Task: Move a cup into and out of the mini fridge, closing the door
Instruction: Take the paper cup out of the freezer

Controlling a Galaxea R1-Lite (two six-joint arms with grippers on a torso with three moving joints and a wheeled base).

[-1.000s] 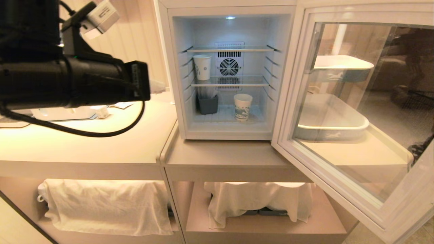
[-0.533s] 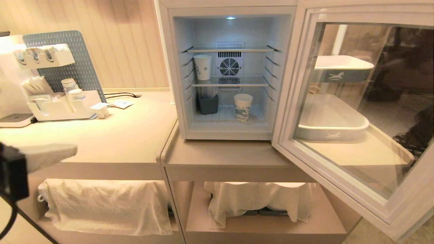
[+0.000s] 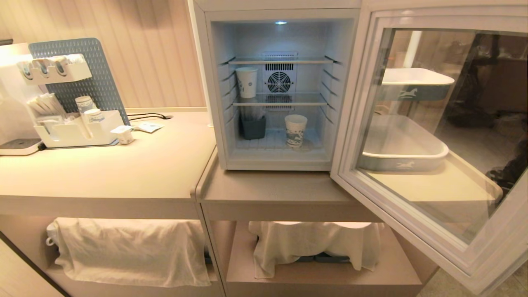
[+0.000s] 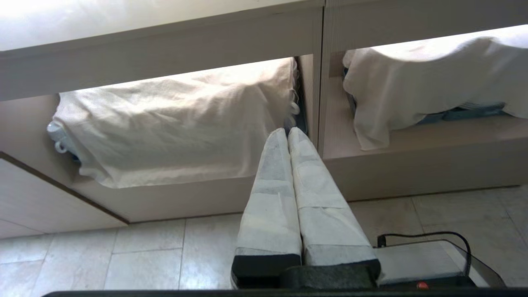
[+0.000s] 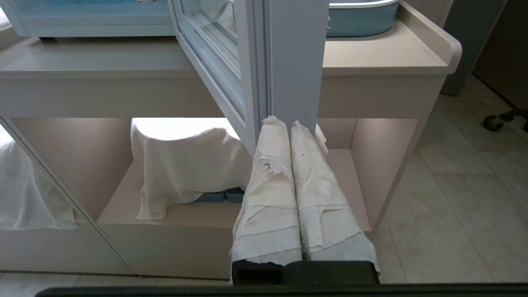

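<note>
The mini fridge (image 3: 212,103) stands on the counter with its interior lit. Its door (image 3: 412,233) is swung wide open to the right. The cup (image 3: 246,82), white with small blue marks, stands upright at the left of the middle wire shelf. A second paper cup with a blue pattern (image 3: 295,130) stands on the fridge floor. Neither arm shows in the head view. My left gripper (image 4: 287,132) is shut and empty, low in front of the cloth-covered lower shelf. My right gripper (image 5: 284,123) is also shut and empty, just below the open door's edge (image 5: 295,62).
A white organiser (image 3: 70,132) with sachets and small cups sits at the counter's far left before a blue pegboard (image 3: 88,82); a small tub (image 3: 123,135) stands beside it. A dark bin (image 3: 253,127) sits inside the fridge. Blue-white trays (image 3: 402,156) lie behind the door. Cloths (image 3: 128,247) drape the lower shelves.
My left arm, which filled the upper left of the head view, dropped down and left that view. The fridge, the door and both cups have not moved.
</note>
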